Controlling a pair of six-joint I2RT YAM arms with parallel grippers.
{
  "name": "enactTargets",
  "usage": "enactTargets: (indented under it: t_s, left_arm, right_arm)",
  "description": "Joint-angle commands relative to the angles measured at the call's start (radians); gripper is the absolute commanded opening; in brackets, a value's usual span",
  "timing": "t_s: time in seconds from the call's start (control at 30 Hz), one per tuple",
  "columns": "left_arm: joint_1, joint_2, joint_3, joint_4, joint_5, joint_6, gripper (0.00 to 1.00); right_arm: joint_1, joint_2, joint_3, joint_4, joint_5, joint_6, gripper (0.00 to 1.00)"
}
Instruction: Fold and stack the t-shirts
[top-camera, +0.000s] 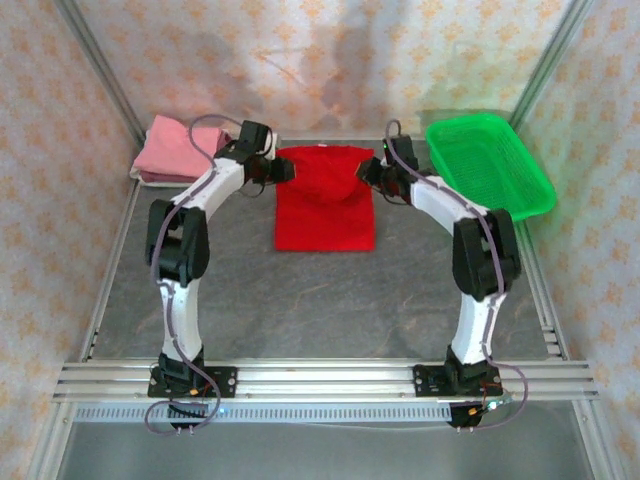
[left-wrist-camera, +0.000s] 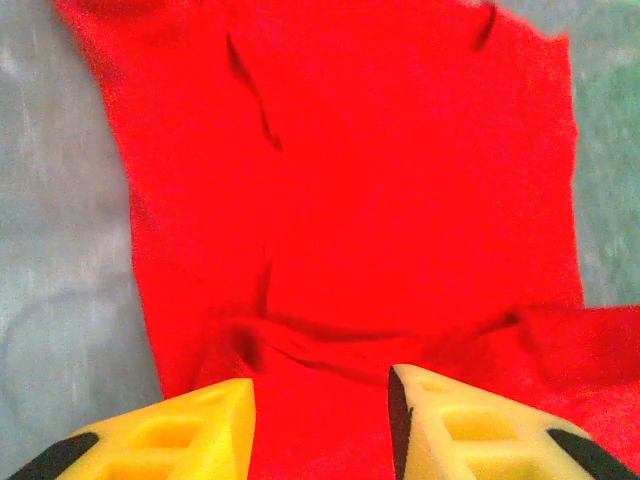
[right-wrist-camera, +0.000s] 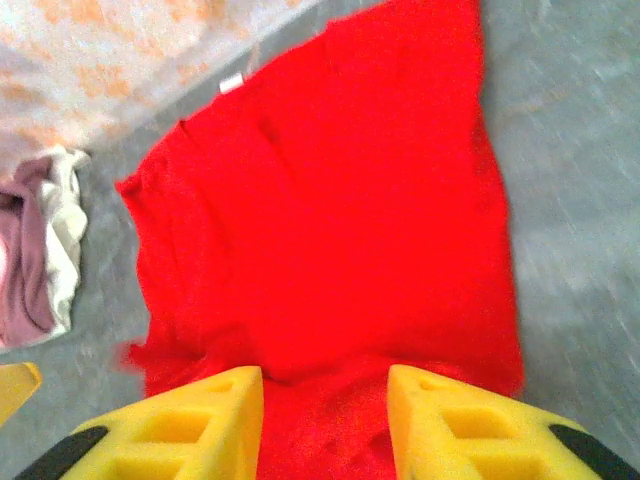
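Note:
A bright red t-shirt (top-camera: 325, 205) lies on the grey table, its far part folded over and rumpled. My left gripper (top-camera: 285, 170) hovers at the shirt's far left corner and my right gripper (top-camera: 365, 172) at its far right corner. In the left wrist view the left gripper (left-wrist-camera: 320, 420) has its yellow fingers (left-wrist-camera: 200, 430) apart, with red cloth (left-wrist-camera: 350, 200) lying below the gap. The right gripper (right-wrist-camera: 325, 420) stands the same way over the red shirt (right-wrist-camera: 330, 220). A stack of folded shirts, pink on top (top-camera: 170, 150), sits at the far left; its mauve and whitish edges (right-wrist-camera: 35, 250) face the right wrist camera.
A green mesh basket (top-camera: 487, 165) stands at the far right corner. Metal frame posts and patterned walls close in the table (top-camera: 300, 300) on three sides. The near half of the grey table is bare up to the arm bases.

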Motion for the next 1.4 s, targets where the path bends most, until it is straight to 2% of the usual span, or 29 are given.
enactTargets:
  t_s: [0.0, 0.1, 0.27, 0.37, 0.43, 0.57, 0.8, 1.03, 1.37]
  left_arm:
    - [0.034, 0.065, 0.118, -0.092, -0.043, -0.002, 0.40]
    - [0.028, -0.032, -0.011, -0.013, -0.061, -0.056, 0.35]
    - [-0.032, -0.337, -0.469, 0.206, -0.040, -0.104, 0.37]
    - [-0.072, -0.447, -0.664, 0.211, -0.058, -0.132, 0.40]
    - [-0.072, -0.480, -0.752, 0.215, -0.015, -0.150, 0.42]
    - [-0.073, -0.464, -0.785, 0.171, 0.025, -0.142, 0.44]
    - [-0.076, -0.411, -0.791, 0.186, 0.012, -0.155, 0.43]
    - [-0.087, -0.323, -0.780, 0.238, 0.045, -0.170, 0.42]
    - [-0.099, -0.315, -0.775, 0.278, 0.040, -0.181, 0.07]
  right_arm:
    - [-0.030, 0.070, 0.148, -0.075, -0.060, -0.026, 0.37]
    - [-0.030, 0.010, 0.082, -0.052, -0.085, -0.044, 0.37]
    - [0.003, -0.233, -0.301, 0.088, -0.127, -0.026, 0.33]
    - [0.047, -0.352, -0.488, 0.120, -0.129, -0.020, 0.31]
    - [0.054, -0.403, -0.585, 0.143, -0.135, 0.010, 0.34]
    - [0.053, -0.464, -0.693, 0.187, -0.101, 0.032, 0.34]
    - [0.052, -0.432, -0.690, 0.224, -0.111, 0.044, 0.33]
    - [0.053, -0.419, -0.689, 0.222, -0.111, 0.033, 0.33]
    - [0.052, -0.424, -0.737, 0.207, -0.077, 0.047, 0.33]
